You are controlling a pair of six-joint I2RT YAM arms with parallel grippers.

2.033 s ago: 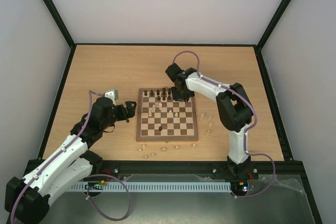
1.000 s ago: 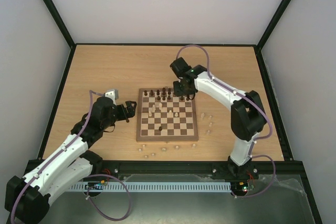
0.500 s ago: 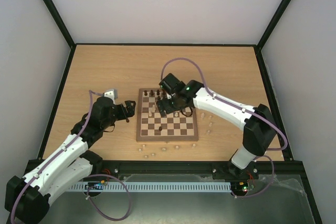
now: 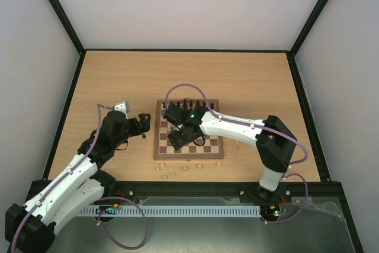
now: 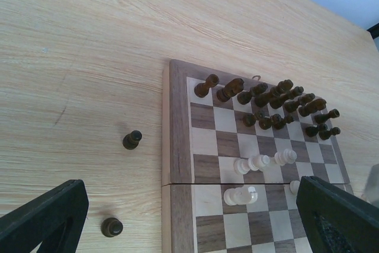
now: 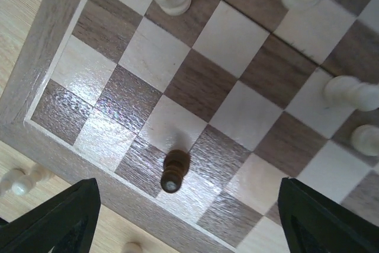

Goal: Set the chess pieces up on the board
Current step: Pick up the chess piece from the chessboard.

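Observation:
The board (image 4: 159, 153) lies mid-table with dark chess pieces (image 5: 269, 95) crowded along its far rows and pale pieces (image 5: 259, 162) scattered nearer the middle. My right gripper (image 4: 179, 137) hovers open over the board's near-left part. In the right wrist view its fingers (image 6: 59, 217) flank a lone dark pawn (image 6: 175, 170) standing near the board's border (image 6: 41, 75), untouched. My left gripper (image 4: 144, 124) hangs open just left of the board. From its wrist camera I see two dark pieces (image 5: 132, 140) on the table beside the border (image 5: 176, 146).
Several pale pieces (image 4: 172, 173) lie loose on the table in front of the board, and a few more (image 4: 235, 145) to its right. A pale piece (image 6: 22, 183) shows off the board's corner in the right wrist view. Black frame rails edge the table.
My right arm swung from the board's far right rows to its near-left part, leaving a dark piece at the back, and its jaws now stand open. The left arm barely moved.

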